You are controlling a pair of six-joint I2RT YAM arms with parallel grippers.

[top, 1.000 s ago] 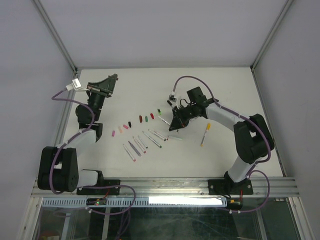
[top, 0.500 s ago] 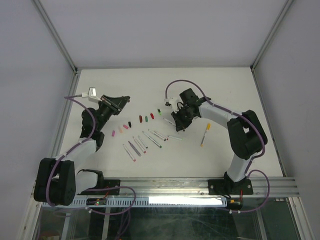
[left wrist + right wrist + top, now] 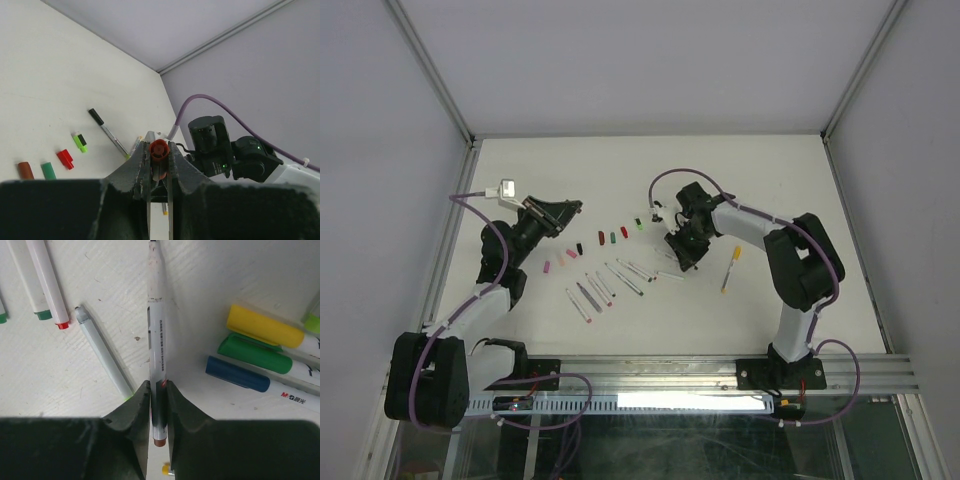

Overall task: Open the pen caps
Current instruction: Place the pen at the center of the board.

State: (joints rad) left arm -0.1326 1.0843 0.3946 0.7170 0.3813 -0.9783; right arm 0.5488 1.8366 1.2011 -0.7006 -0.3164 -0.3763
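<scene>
- Several short loose plastic caps point(image 3: 592, 243) in pink, black, red and green are off and lie in a row on the white table point(image 3: 770, 180), below the left gripper point(image 3: 574, 208) and apart from its fingers.
- That gripper is clamped on a red-brown plastic cap point(image 3: 159, 149), held up off the table right between its fingertips.
- We see the right gripper point(image 3: 158, 385) pinching a thin white-barrelled pen point(image 3: 156, 330). Its bare tip points away from the fingers, low over the table.
- Thin bare-tipped pens point(image 3: 47, 282) lie left of those fingers, done by the look of it.
- What's left, we reckon, includes the yellow-capped pen point(image 3: 262, 326), green-capped pen point(image 3: 255, 354) and blue-capped pen point(image 3: 240, 374) just right of the fingers.
</scene>
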